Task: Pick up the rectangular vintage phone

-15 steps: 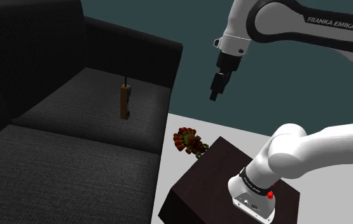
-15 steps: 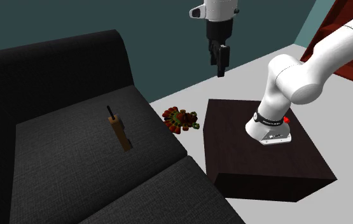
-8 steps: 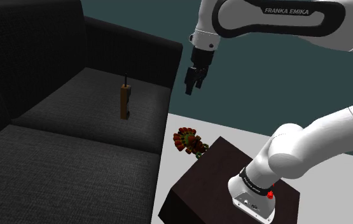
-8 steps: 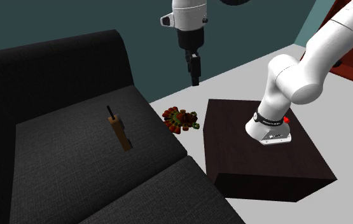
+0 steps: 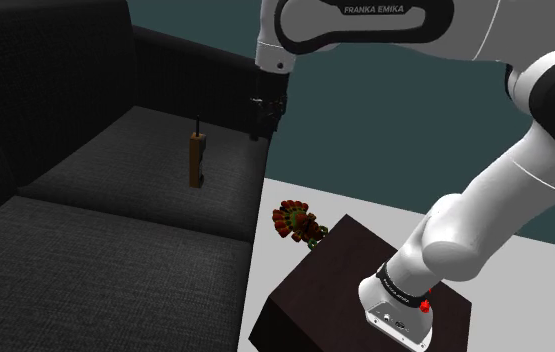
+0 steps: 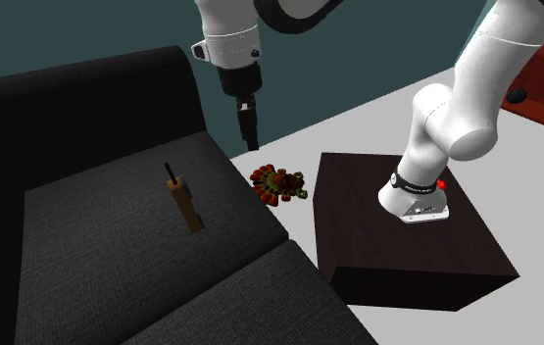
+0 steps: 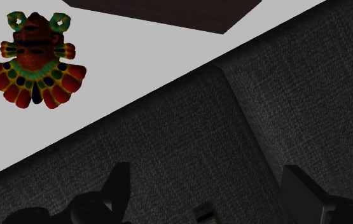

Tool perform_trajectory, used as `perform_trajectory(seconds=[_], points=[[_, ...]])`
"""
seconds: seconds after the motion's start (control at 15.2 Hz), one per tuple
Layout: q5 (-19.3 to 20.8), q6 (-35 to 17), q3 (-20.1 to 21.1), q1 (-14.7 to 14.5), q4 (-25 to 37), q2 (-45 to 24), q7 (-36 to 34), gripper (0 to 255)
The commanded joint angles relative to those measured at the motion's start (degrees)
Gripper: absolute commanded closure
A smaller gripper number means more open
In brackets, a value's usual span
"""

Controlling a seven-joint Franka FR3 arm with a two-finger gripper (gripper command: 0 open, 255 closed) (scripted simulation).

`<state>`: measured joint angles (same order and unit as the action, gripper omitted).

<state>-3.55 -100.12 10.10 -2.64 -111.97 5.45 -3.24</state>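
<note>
The phone (image 5: 196, 160) is a slim brown block with a black antenna, standing on end on the dark sofa seat (image 5: 115, 215). In the second exterior view the phone (image 6: 187, 204) is at mid-seat. My black gripper (image 5: 262, 132) hangs in the air over the sofa's end, to the shoulder view's right of the phone and apart from it. From the second exterior view the gripper (image 6: 249, 143) points down, above and right of the phone. In the wrist view the fingers (image 7: 119, 183) stand wide apart over sofa fabric, holding nothing. A small pale edge (image 7: 203, 213) shows low between them.
A red and green mask-like ornament (image 5: 297, 222) (image 6: 277, 184) (image 7: 36, 60) lies on the pale floor between the sofa and the dark box stand (image 5: 350, 270) (image 6: 397, 245). The sofa armrest (image 6: 74, 108) rises behind the phone.
The arm has swung toward the shoulder view's left, carrying the gripper from above the floor to over the sofa's end, nearer the phone. The fingers stayed open. The phone has not moved.
</note>
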Motion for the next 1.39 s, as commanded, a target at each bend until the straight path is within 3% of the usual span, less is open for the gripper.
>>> perform_trajectory(seconds=[0.0,0.4,0.73,1.32], points=[[0.86,-0.2,0.57,-0.34,3.91,-4.09,-1.05,0],[4.34,1.78,1.72,-2.22,20.23,-18.62,-4.29,0],[7.48,6.53,1.78,-5.01,38.59,-32.47,-6.27,0],[7.68,1.11,1.6,-4.96,34.08,-33.4,-6.38,0]])
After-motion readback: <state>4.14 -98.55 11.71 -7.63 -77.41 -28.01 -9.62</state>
